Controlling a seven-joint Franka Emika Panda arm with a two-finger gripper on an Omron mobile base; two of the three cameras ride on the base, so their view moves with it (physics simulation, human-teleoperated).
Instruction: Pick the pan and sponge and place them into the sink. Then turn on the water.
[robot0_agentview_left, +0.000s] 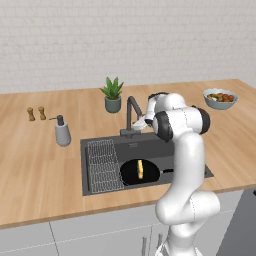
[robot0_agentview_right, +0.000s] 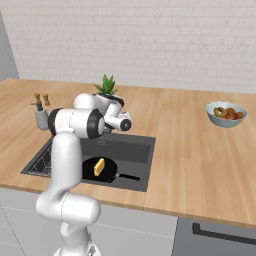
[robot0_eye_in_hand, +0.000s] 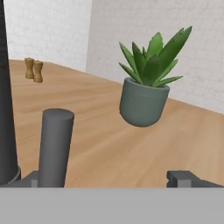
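- Pan lies flat in the sink, lower centre of the left base view; its handle runs toward frame right. Round, black, shallow.
- Sponge sits on the pan, standing on edge, yellow side showing; same in the right base view, centre of frame.
- Both placements look done; judged step in hand: turning on the water.
- Faucet rises at the sink's back rim, dark grey, angular gooseneck, upright. No water visible.
- Gripper is at the faucet base, just right of the neck in the left base view, near the white wrist.
- Hand view: an upright dark grey cylinder, probably the faucet lever, stands at lower left, just inside the left fingertip. Faucet neck runs up the left frame edge.
- Fingers are spread wide, the cylinder between them.
- Key relation: the cylinder lies toward the left finger, long axis vertical; contact cannot be confirmed.
- Plant stands beyond on the counter, upper centre-right, well apart from the fingers.
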